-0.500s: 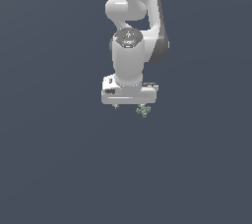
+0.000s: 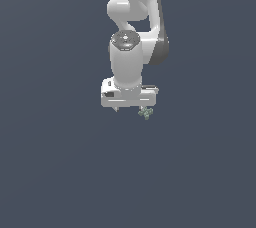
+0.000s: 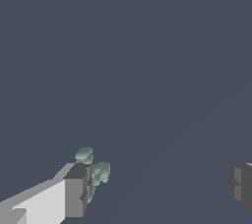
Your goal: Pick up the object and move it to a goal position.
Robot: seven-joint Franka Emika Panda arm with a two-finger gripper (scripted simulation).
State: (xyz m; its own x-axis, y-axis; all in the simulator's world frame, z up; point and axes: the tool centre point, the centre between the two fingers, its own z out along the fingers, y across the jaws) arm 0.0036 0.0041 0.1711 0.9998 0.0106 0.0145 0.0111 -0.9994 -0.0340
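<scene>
The object [image 2: 145, 113] is a tiny lumpy grey-green cluster on the dark floor. It lies just under the end of the white gripper [image 2: 131, 108] on the exterior view's right. In the wrist view the object [image 3: 98, 171] sits right against one grey fingertip [image 3: 77, 191], partly behind it and poking out on its inner side. The other fingertip [image 3: 240, 182] is far off across a wide gap. The gripper [image 3: 160, 186] is open and holds nothing. I cannot tell whether the finger touches the object.
The white arm [image 2: 134, 12] rises above the hand and hides the floor behind it. All around is plain dark grey floor [image 2: 60, 162] with no other objects in view.
Almost nothing differs: the hand has shifted very slightly over the object. The object has not moved and the jaws stay apart.
</scene>
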